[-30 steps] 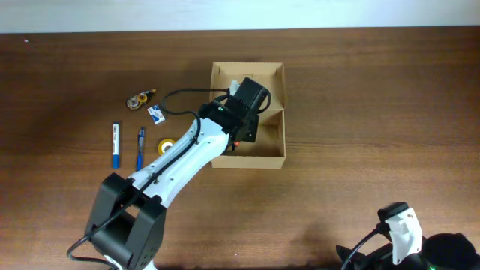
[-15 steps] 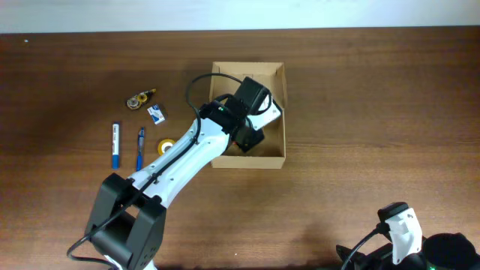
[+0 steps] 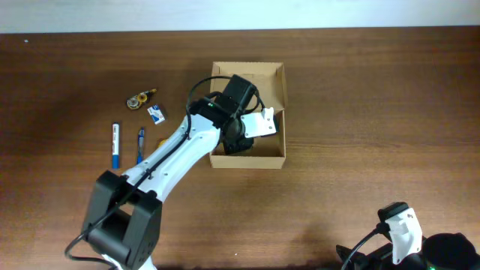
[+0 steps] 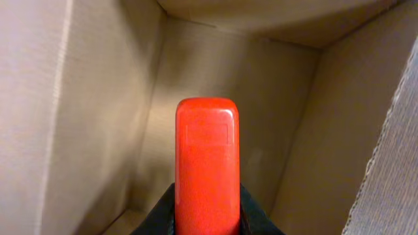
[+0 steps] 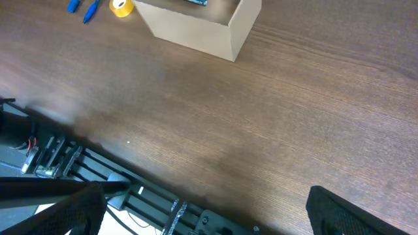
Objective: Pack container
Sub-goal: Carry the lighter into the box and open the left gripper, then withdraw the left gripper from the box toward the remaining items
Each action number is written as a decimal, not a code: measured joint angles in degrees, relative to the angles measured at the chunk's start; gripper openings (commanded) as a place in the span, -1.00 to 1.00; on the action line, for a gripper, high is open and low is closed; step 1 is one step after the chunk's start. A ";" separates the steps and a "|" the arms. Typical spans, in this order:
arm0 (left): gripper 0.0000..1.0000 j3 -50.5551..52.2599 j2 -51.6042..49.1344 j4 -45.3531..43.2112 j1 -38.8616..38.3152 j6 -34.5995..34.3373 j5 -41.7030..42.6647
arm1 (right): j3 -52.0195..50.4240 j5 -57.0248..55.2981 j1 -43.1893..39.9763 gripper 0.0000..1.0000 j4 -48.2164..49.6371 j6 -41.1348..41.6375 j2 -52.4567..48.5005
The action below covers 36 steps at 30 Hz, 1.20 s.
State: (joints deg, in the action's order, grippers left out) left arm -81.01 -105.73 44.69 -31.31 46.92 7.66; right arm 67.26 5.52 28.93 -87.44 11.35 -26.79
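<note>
The container (image 3: 274,154) is a tan cardboard box standing open at the table's middle. My left gripper (image 3: 238,139) reaches down inside it near the front left corner. In the left wrist view the left gripper (image 4: 207,219) is shut on a red plastic object (image 4: 207,163) with rounded corners, held upright with the box's inner walls (image 4: 98,98) all around. My right gripper (image 5: 206,196) is open and empty, raised at the table's front right edge, with the box (image 5: 202,29) far ahead of it.
Left of the box lie two blue pens (image 3: 115,144) (image 3: 141,147), a small blue-and-white item (image 3: 156,114) and a small metal-and-yellow item (image 3: 139,98). A yellow tape roll (image 5: 121,6) shows in the right wrist view; my left arm mostly hides it from overhead.
My left gripper has turned and shifted toward the front left of the box with the red object. The left arm now covers the yellow tape roll. The right arm has not moved.
</note>
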 measured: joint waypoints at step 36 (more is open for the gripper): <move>-0.06 0.68 -7.50 -0.42 1.33 4.55 6.10 | 0.00 -0.02 0.00 0.99 0.00 0.00 0.00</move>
State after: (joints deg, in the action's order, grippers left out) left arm -80.34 -113.23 44.27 -29.98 51.46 13.76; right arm 67.26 5.50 28.93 -87.44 11.35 -26.79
